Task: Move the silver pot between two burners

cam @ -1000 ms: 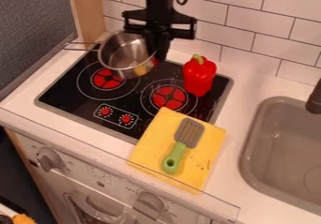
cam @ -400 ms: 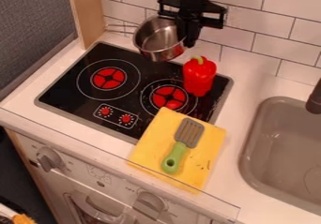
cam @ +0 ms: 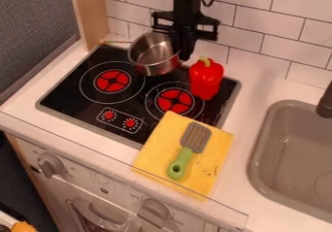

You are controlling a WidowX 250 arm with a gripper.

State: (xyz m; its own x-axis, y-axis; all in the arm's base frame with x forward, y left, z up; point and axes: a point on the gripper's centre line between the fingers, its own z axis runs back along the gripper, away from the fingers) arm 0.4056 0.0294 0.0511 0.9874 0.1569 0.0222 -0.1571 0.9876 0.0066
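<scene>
Note for you, operator: the tool [cam: 183, 55] is closed on the right side of the pot [cam: 153, 54], at upper centre of the frame. The pot's bowl lies just left of the tool; its handle [cam: 117, 42] points away from it, toward the upper left. The key relation: the gap between the left burner [cam: 112, 81] and right burner [cam: 174, 101] lies lower left of the tool and below the pot, so your next move is probably a short carry down the frame, then a lowering. Whether the base touches the stove [cam: 63, 98], you cannot tell. Materials: pot round, shiny metal, thin wire-like handle; stove flat, black, smooth; pepper [cam: 206, 79] glossy red, upright, close to the tool on its right, a likely knock hazard if you swing right. Lower centre, on the desk [cam: 262, 92]: slotted grey spatula [cam: 195, 137], green grip, on a flat yellow mat [cam: 157, 151].
</scene>
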